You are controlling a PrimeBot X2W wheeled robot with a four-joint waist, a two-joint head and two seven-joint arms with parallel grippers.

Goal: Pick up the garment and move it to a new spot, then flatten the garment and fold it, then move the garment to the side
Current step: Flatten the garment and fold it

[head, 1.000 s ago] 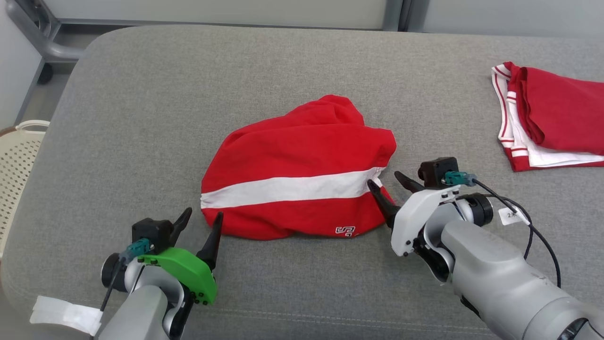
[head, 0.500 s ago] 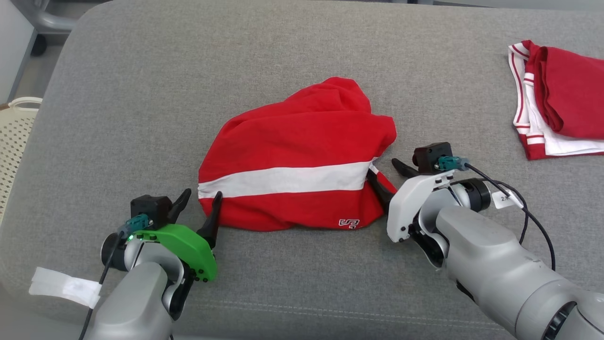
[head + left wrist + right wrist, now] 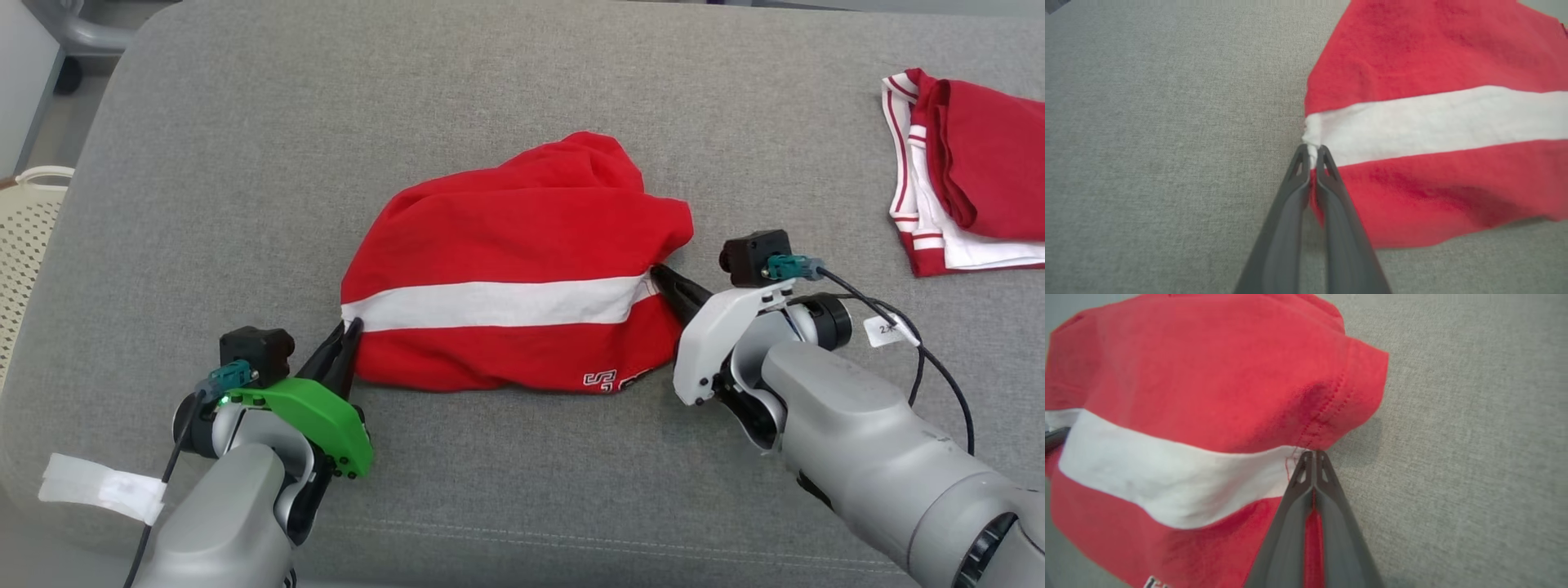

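The left gripper point(image 3: 349, 328) and right gripper point(image 3: 660, 271) have just clamped opposite ends of the red, white-striped cloth garment point(image 3: 522, 245); lifting seems next.

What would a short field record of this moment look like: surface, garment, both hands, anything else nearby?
surface: gray padded surface
target: red garment with a white stripe, bunched, near the middle
left: left hand shut on the garment's left edge, at the stripe's end
right: right hand shut on the right edge, at the stripe's other end
nearby: folded red and white garment at far right; cream basket beyond the left edge
stage: both ends pinched, bulk resting on the surface
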